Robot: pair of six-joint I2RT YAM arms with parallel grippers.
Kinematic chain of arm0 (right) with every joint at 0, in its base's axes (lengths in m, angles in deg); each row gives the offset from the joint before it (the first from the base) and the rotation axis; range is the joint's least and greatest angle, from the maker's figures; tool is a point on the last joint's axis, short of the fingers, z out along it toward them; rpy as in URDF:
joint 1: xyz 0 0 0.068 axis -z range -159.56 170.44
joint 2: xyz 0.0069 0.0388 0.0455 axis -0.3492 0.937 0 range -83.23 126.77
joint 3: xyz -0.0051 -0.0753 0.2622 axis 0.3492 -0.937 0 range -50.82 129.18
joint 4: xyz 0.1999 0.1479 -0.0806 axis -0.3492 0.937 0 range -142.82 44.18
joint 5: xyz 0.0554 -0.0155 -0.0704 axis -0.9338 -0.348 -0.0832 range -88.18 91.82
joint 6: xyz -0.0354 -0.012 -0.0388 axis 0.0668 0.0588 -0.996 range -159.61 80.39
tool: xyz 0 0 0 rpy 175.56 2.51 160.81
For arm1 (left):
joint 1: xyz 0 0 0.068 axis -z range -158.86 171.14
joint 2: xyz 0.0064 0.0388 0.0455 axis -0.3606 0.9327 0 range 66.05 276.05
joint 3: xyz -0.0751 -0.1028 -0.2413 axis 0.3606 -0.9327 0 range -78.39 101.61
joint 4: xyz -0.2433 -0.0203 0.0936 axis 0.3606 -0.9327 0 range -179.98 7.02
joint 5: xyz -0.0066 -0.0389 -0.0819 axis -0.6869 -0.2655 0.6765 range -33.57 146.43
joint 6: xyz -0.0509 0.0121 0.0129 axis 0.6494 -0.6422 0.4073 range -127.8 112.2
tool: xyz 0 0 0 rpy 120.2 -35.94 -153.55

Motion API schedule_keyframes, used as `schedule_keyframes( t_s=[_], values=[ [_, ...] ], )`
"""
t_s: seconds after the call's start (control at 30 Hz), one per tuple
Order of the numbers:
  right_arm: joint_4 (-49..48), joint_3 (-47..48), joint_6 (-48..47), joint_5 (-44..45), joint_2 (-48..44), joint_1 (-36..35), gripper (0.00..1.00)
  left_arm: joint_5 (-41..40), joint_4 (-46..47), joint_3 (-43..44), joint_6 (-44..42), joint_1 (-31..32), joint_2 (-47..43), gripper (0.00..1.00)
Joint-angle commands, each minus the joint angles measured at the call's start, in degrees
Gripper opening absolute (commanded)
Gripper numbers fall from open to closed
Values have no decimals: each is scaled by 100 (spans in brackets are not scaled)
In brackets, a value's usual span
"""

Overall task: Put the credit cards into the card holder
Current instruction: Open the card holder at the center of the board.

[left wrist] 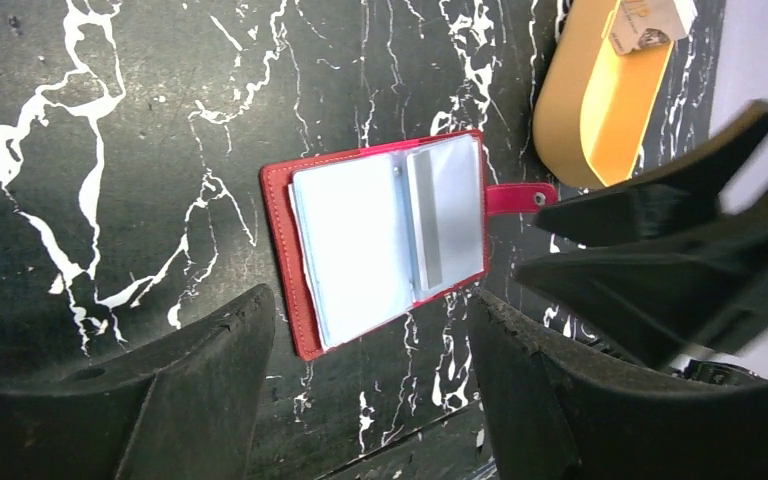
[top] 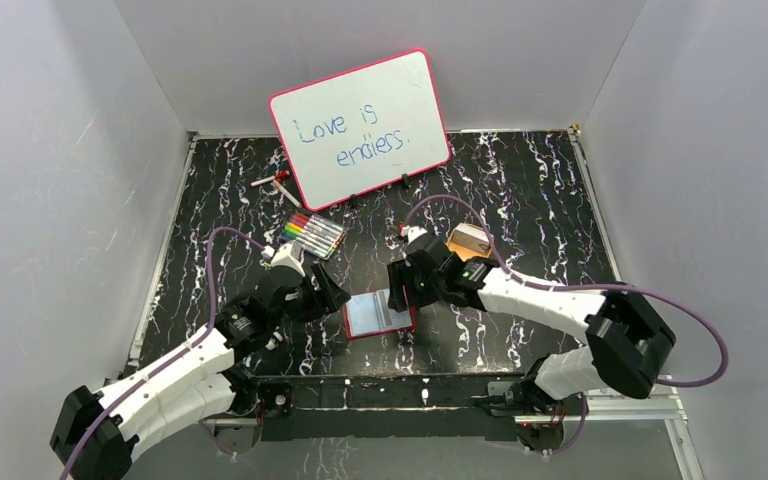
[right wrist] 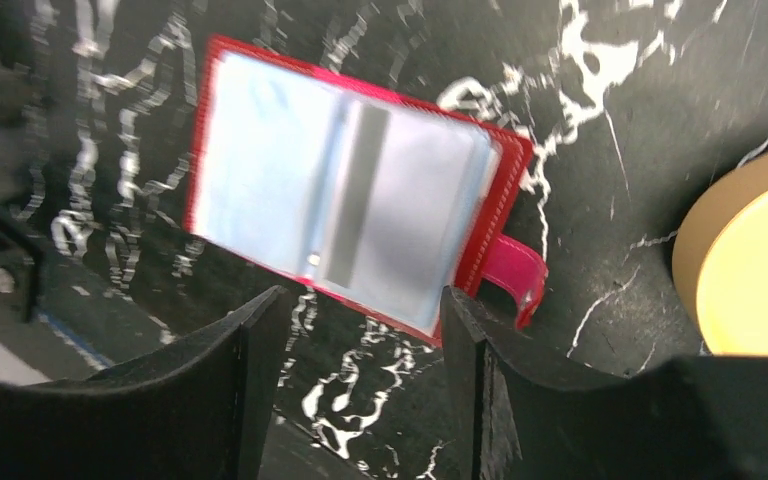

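The red card holder (top: 380, 314) lies open on the black marbled table between both grippers, its snap tab (left wrist: 516, 197) pointing right. A pale credit card with a dark stripe (right wrist: 356, 190) shows in the holder's right clear sleeve (left wrist: 448, 215). Another credit card (left wrist: 650, 25) rests in the orange tray. My left gripper (left wrist: 370, 330) hovers open at the holder's near-left edge, holding nothing. My right gripper (right wrist: 360, 300) is open over the holder's right edge beside the tab, with nothing between its fingers. The right fingers (left wrist: 660, 235) also show in the left wrist view.
The orange oval tray (top: 457, 246) sits just behind the right gripper. A marker set (top: 313, 233) lies behind the left gripper. A whiteboard (top: 360, 125) leans at the back, with a small red and white item (top: 275, 182) to its left. Grey walls close in three sides.
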Motion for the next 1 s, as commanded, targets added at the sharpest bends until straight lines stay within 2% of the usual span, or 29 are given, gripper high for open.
schedule_keyframes(
  t_s=[0.0, 0.17, 0.27, 0.4, 0.47, 0.63, 0.8, 0.97],
  values=[
    [418, 613, -247, -78, -407, 9, 64, -209, -116, 170, -149, -22, 64, 68],
    [-320, 496, -28, -964, -33, 4, 50, 142, 327, 75, -135, -29, 309, 65],
    [-1081, 239, 389, -1158, 183, 2, 42, 348, 534, 11, -31, -25, 498, 62],
    [-1695, 59, 729, -1230, 466, 2, 38, 442, 700, -96, 61, -26, 691, 57],
    [-1779, 31, 884, -1265, 599, 0, 38, 466, 742, -153, 77, -28, 769, 56],
    [-2100, -226, 1274, -1266, 725, 4, 48, 486, 920, -265, 131, -41, 991, 55],
    [-2036, -345, 1331, -1145, 802, -2, 48, 530, 1324, -345, 194, -67, 1276, 55],
    [-1878, -392, 1287, -834, 260, 4, 51, 791, 1286, -108, 38, -226, 1510, 53]
  ],
)
